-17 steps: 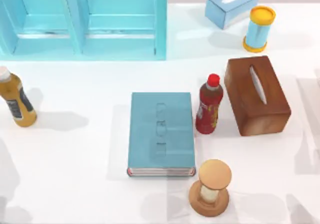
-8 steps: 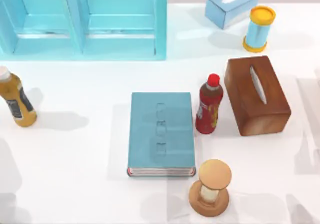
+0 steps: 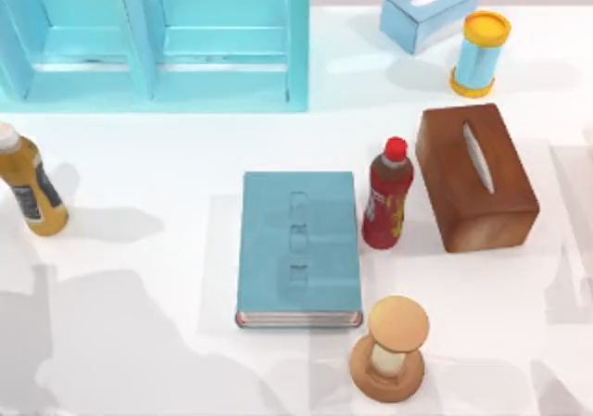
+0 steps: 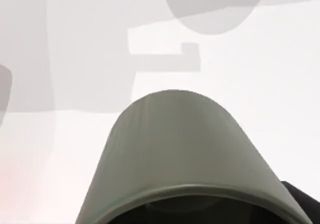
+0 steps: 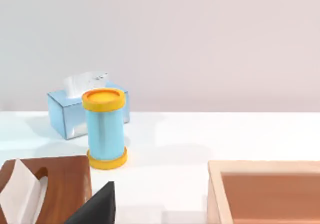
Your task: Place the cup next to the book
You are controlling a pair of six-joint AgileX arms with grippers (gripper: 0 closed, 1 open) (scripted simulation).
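Observation:
The cup (image 4: 180, 154), plain olive-grey, looms right up against the left wrist camera, its rim nearest the lens, raised over bare white table crossed by shadows. A dark piece of my left gripper (image 4: 300, 201) shows beside the rim, and the gripper is shut on the cup. The book (image 3: 298, 247), large and teal-blue with embossed marks, lies flat in the middle of the table in the top view. Broad arm shadows fall on the table to the book's left and front left. A dark tip of my right gripper (image 5: 102, 204) shows in the right wrist view, parked off the table's right.
A red bottle (image 3: 387, 194) and brown tissue box (image 3: 477, 175) stand right of the book, with a wooden hourglass (image 3: 394, 346) at its front right corner. A mustard bottle (image 3: 32, 189) is far left, a teal cabinet (image 3: 157, 41) at the back. A blue cylinder (image 3: 480, 53) and pale tissue box (image 3: 428, 10) sit back right.
In the top view the shadows at the table's front left have grown and spread rightward toward the book. Nothing standing on the table has moved.

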